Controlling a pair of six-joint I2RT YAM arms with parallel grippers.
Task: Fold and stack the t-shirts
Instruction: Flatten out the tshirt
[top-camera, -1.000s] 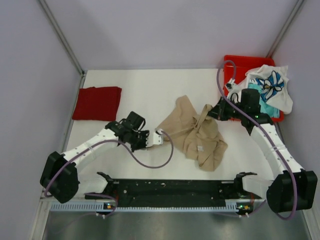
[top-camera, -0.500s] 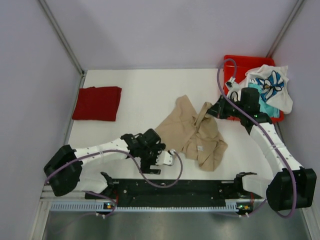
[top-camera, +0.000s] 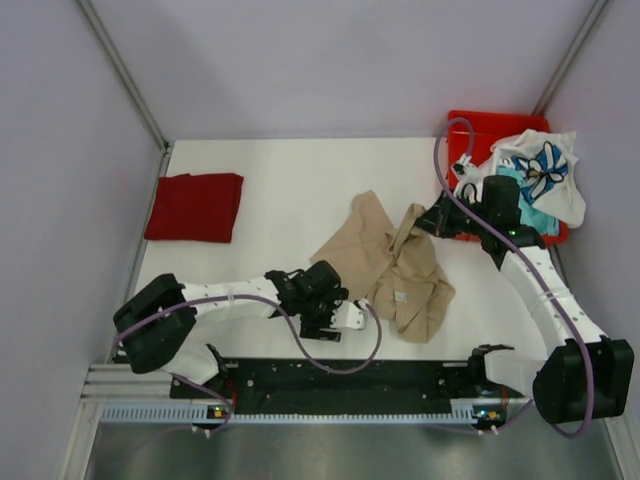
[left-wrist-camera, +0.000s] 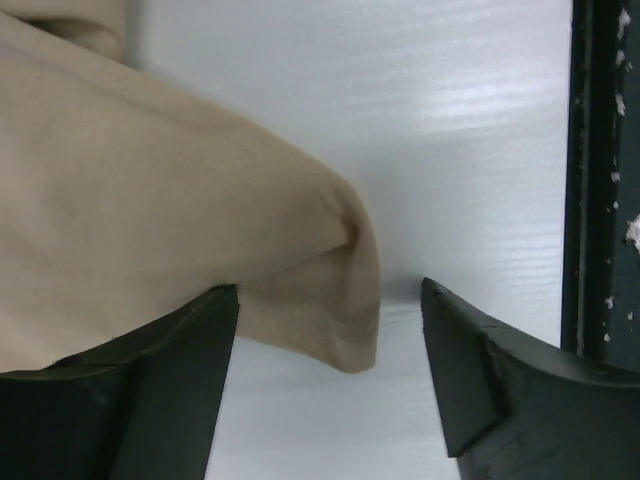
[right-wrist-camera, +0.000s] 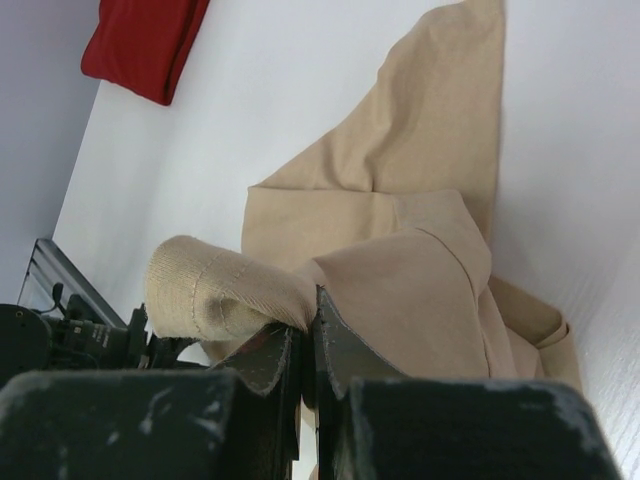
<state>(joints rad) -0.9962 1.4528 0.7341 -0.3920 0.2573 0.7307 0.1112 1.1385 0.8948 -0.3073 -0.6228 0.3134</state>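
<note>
Tan t-shirt (top-camera: 392, 262): crumpled, nearest corner lying between the fingers of the wide-open, empty left gripper (left-wrist-camera: 328, 292), toward its left finger; right gripper (right-wrist-camera: 305, 330) pinches the far ribbed edge.

I count four t-shirts: one tan t-shirt (top-camera: 395, 265), one dark red t-shirt (top-camera: 195, 206), one white t-shirt with blue print (top-camera: 545, 170), one teal t-shirt (top-camera: 537, 217). I also see one red plastic bin (top-camera: 480, 125).

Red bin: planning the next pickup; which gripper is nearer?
Right. The right gripper, shut on the tan shirt, sits just left of the red bin. The left gripper, fingers open around that shirt's near corner, is farther off, by the near edge.
</note>
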